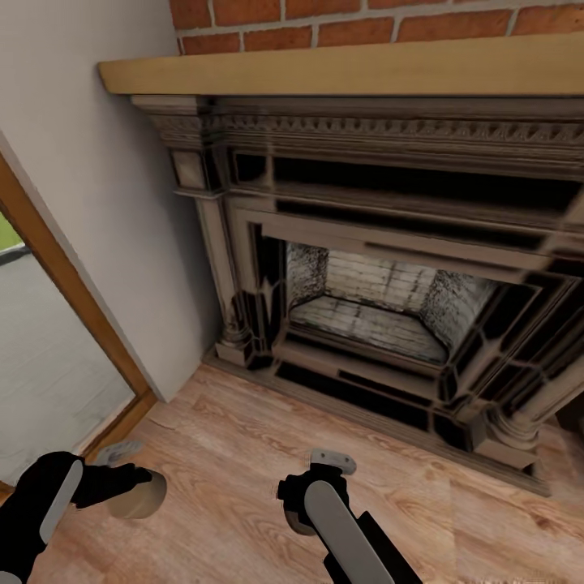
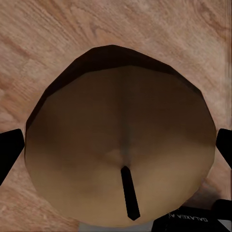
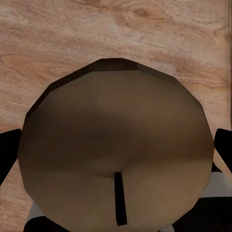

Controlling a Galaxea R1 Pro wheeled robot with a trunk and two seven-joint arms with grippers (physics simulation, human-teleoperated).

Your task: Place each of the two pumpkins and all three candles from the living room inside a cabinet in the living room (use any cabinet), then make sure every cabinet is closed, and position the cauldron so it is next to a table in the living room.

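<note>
One candle sits clamped in left gripper, a 2nd candle in right gripper, both low over wood floor facing fireplace. Step in hand: carry phase, approx. Next: turn base and locate cabinet, keeping both grips firm.

My left gripper clamps a candle between its black fingers; dark wick showing; wooden floor beyond.
</note>
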